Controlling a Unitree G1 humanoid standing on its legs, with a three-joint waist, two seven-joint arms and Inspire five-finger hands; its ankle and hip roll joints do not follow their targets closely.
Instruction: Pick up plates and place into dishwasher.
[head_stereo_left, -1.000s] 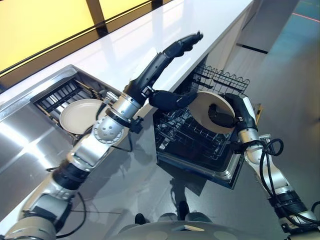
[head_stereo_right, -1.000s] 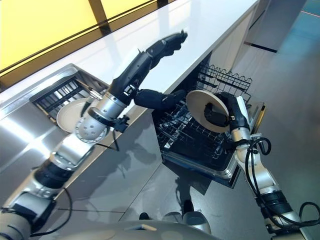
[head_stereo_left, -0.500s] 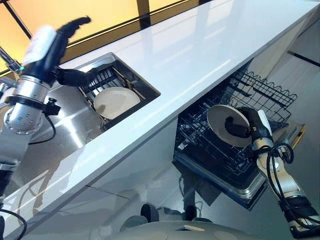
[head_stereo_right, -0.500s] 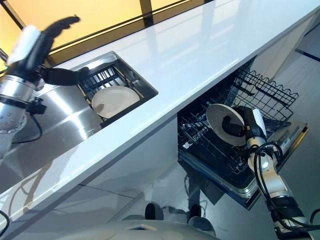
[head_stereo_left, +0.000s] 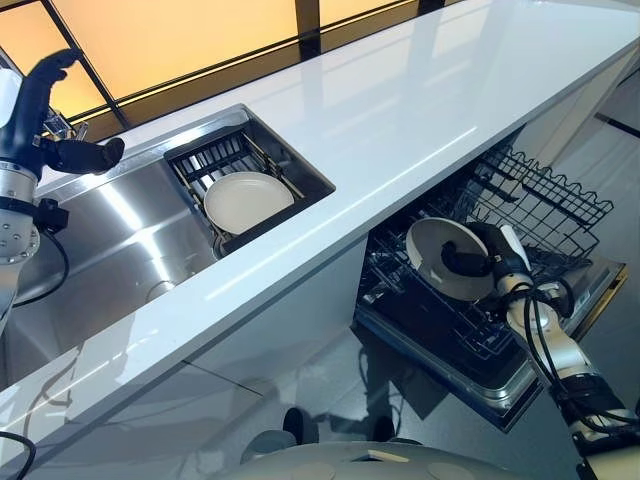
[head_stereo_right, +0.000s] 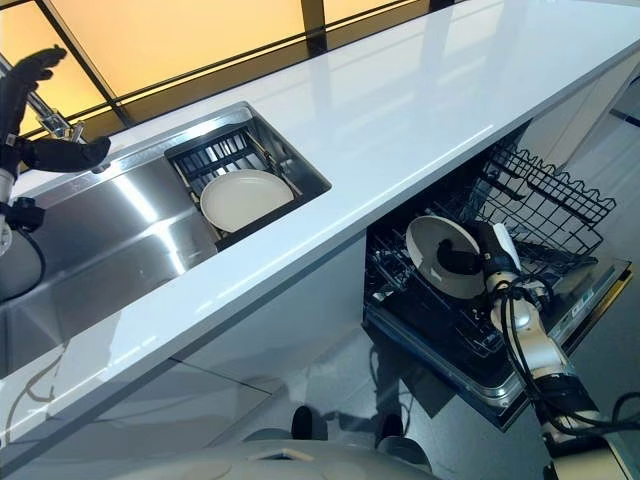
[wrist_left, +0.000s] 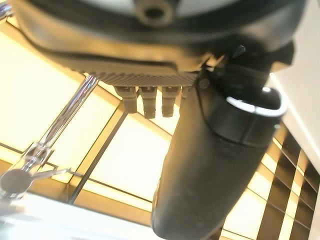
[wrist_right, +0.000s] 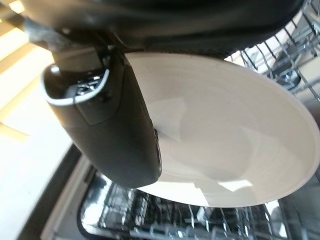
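— Where is the plate that is being loaded?

— A cream plate is in the right hand, whose thumb lies across the plate's face while the fingers sit behind it, so the hand is clamped on the plate. The plate is tilted nearly on edge, above the dark wire lower rack of the open dishwasher. Whether its bottom rim touches the rack wires cannot be told. The right wrist view shows the same grip from close up, with the thumb pressed over the pale plate and rack wires beyond it.

— Is there another plate?

— Yes. A second plate lies in a black drying rack set into the steel sink, well apart from the dishwasher. The white countertop runs between them, and the dishwasher sits under its edge.

— What about the other arm?

— The left hand is raised at the far left, above the sink's corner and near the faucet. Its fingers are extended and loose, the thumb stands out to the side, and it holds nothing. The left wrist view shows that thumb against the yellow-lit window panels, with the faucet's chrome stem beside it.
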